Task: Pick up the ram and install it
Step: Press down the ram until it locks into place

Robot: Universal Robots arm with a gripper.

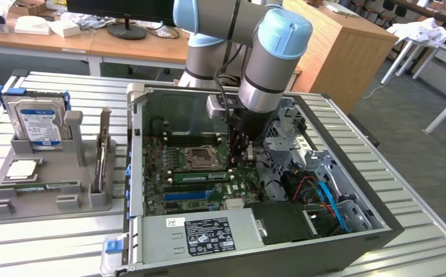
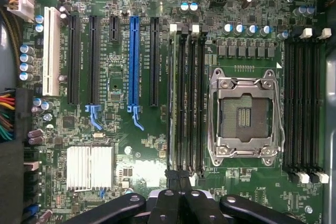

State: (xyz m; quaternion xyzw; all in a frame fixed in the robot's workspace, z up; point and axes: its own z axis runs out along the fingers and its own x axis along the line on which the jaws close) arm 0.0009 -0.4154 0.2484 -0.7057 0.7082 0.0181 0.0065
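Because its side panel is off and it lies flat on the slatted metal table (image 1: 45, 248), the computer case (image 1: 300, 257) opens its whole inside to the arm (image 1: 273, 63), which reaches straight down into it from the upper middle of the exterior view. Along the case's lower edge sits the power supply (image 1: 153, 242); its black-and-white label is too small to read. On the exterior view's left a grey holder (image 1: 45, 196) keeps spare parts apart so each can be taken singly, among them a hard drive (image 1: 38, 124) with a blue-and-white label, also unreadable. At the middle of the motherboard (image 1: 207, 199) the processor socket (image 1: 203, 157) stands empty. Just beside it the ram (image 1: 199, 176) stands on edge in a memory slot, which looks like its seated place. The gripper (image 2: 181, 182) has its jaws pressed together with nothing visible between them, directly over one end of the ram. It may be bearing down on that end, though contact is hard to make out. White print beside the slots is illegible.
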